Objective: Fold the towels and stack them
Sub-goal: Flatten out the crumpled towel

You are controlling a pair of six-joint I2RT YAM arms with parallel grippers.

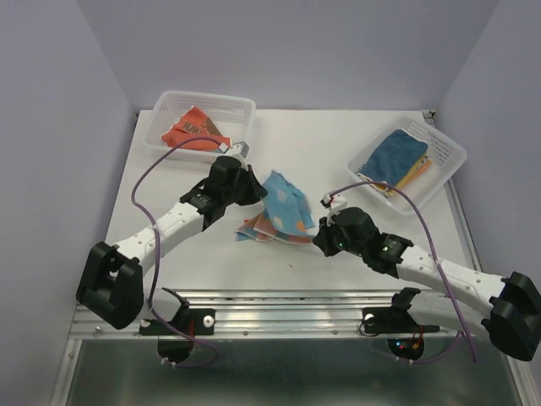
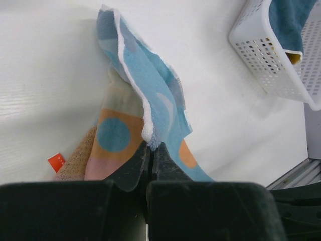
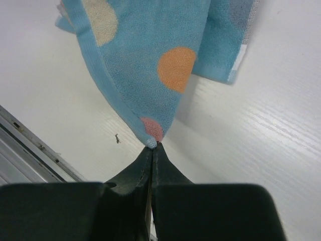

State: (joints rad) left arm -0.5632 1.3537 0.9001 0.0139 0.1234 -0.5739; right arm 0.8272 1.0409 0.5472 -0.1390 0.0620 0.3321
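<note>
A light blue dotted towel (image 1: 286, 203) lies rumpled at the table's middle, partly lifted; its lower layer shows orange and pink. My left gripper (image 1: 256, 188) is shut on the towel's white-edged rim (image 2: 150, 85), with cloth pinched between the fingertips (image 2: 152, 148). My right gripper (image 1: 318, 235) is shut on the towel's near corner (image 3: 150, 50), with the pink-dotted tip at the fingertips (image 3: 154, 145). A red-orange towel (image 1: 193, 128) lies in the left basket. A dark blue folded towel (image 1: 397, 152) lies on orange and yellow cloth in the right basket.
A white lattice basket (image 1: 169, 101) stands at the back left and another (image 1: 448, 152) at the right, which also shows in the left wrist view (image 2: 266, 55). A metal rail (image 1: 279, 309) runs along the near table edge. Purple cables loop over both arms.
</note>
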